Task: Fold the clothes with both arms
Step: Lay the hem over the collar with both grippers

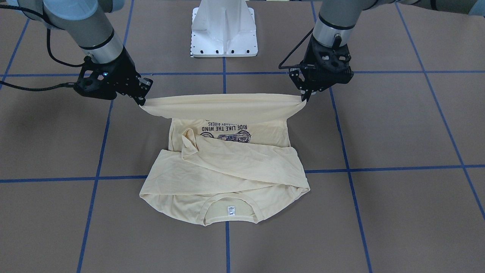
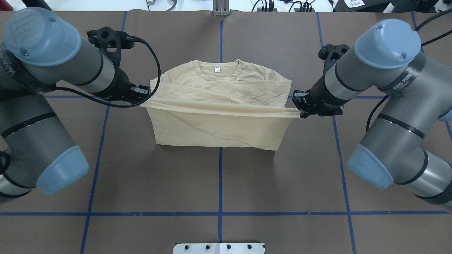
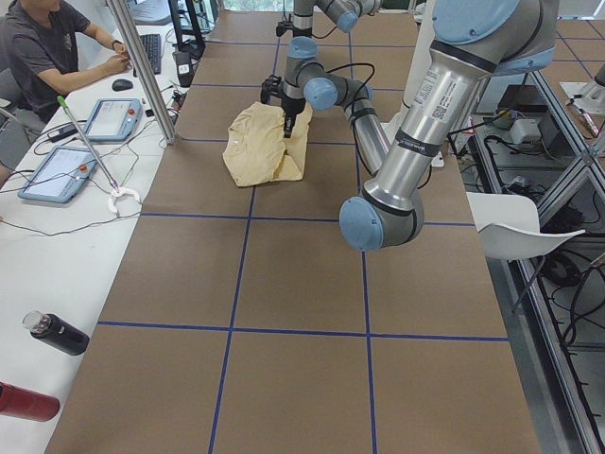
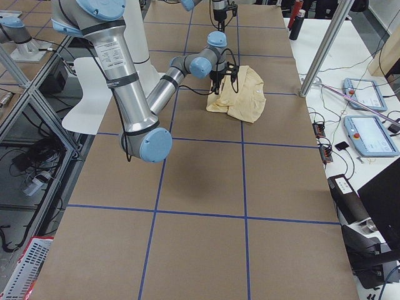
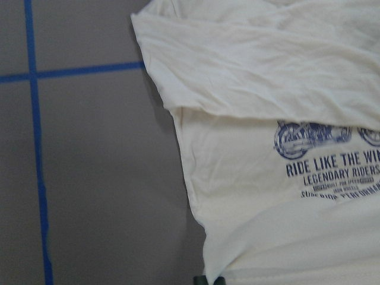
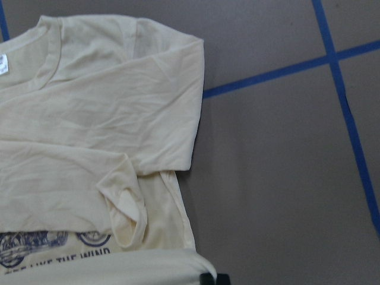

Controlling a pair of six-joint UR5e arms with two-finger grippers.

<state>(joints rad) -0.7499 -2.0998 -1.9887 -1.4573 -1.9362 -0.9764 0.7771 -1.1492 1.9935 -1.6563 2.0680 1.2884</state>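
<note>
The pale cream-yellow shirt [image 1: 227,163] lies in the middle of the table, sleeves folded across its front. Its collar with the white neck tag [image 1: 230,211] is on the side away from the robot. The navy print [image 1: 227,131] shows partly under the raised hem. My left gripper [image 1: 305,96] is shut on one hem corner and my right gripper [image 1: 141,99] on the other. The hem is stretched taut between them, lifted above the shirt [image 2: 219,123]. From overhead, the left gripper [image 2: 144,97] and right gripper [image 2: 300,112] flank the cloth.
The white pedestal base [image 1: 224,30] stands at the robot's side of the brown table, which is marked with blue tape lines [image 2: 220,176]. A person [image 3: 57,47] sits at a side desk with control tablets [image 3: 55,175]; two bottles [image 3: 57,333] stand there.
</note>
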